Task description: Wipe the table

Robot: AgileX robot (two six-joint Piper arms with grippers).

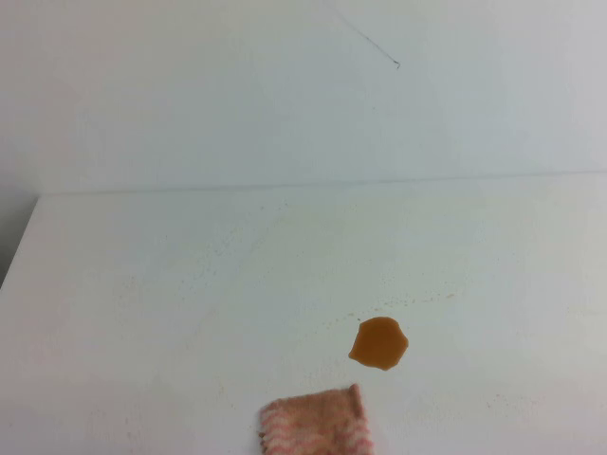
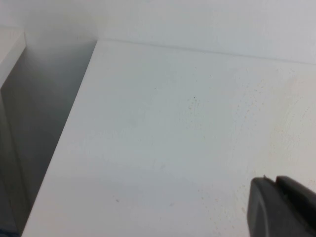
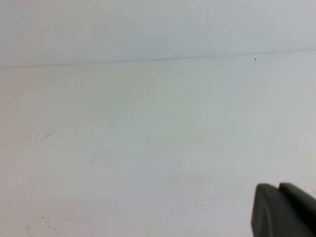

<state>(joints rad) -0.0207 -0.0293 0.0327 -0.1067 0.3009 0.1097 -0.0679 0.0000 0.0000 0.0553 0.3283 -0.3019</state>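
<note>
While both grippers were out of the high view, an orange-brown liquid puddle [image 1: 378, 343] lay on the white table [image 1: 142, 313], towards the robot's side.
Pink-and-white knitted cloth [image 1: 316, 424] lay just beside the puddle, nearer the robot, not touching. Left gripper [image 2: 276, 180] was closed over bare tabletop near a table edge; right gripper [image 3: 279, 186] was closed over bare tabletop.

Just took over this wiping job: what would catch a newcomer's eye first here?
An orange-brown spill sits on the white table, slightly right of centre near the front. A pink cloth lies just nearer the robot, not touching it. The left gripper and right gripper, both shut, hover over bare table, outside the high view.
</note>
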